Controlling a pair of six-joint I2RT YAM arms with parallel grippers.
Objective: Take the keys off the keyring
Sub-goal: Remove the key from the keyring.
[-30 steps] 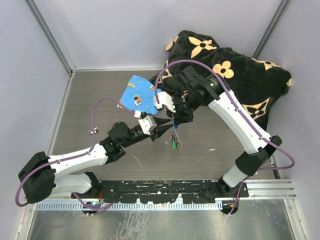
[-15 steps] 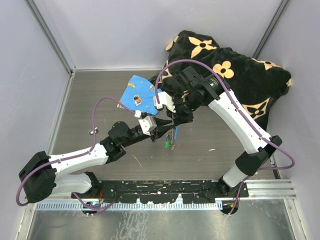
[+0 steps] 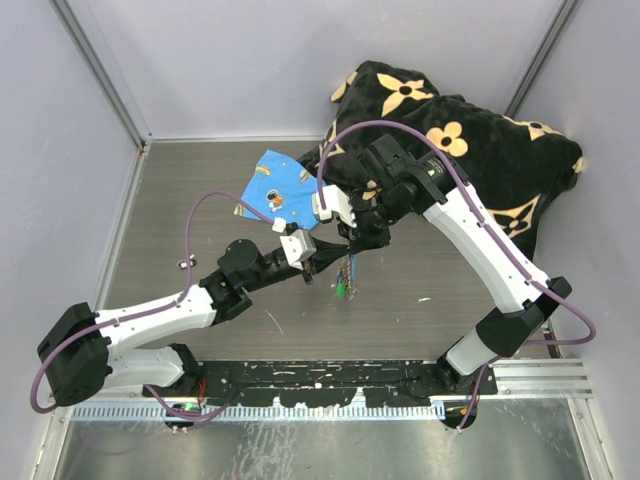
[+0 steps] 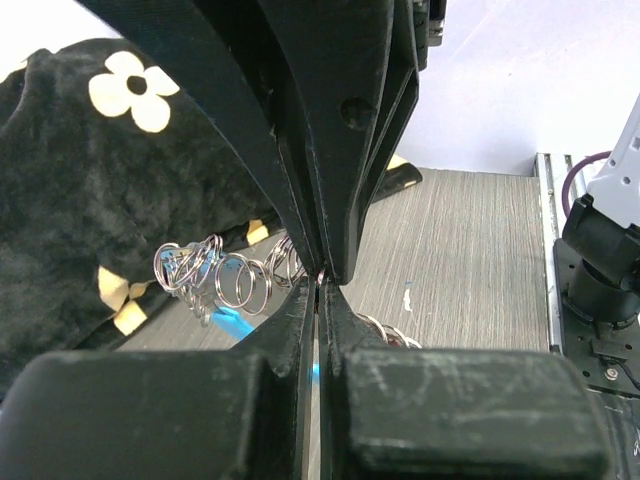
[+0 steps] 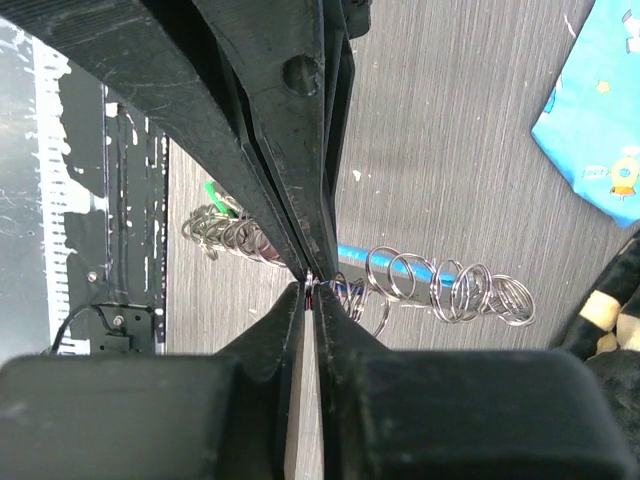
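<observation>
The keyring, a chain of wire rings with a green-headed key at its low end, hangs over the middle of the desk. The right gripper is pressed together, pinching the chain. The left gripper is pressed fully together at the chain; whether it grips a ring cannot be told.

- chain of thin silver metal rings: glossy;
- black fleecy blanket with cream flowers: soft matt pile;
- grey wood-grain tabletop: finely ribbed (matt);
- black plastic left-gripper fingers: smooth, scuffed.
</observation>
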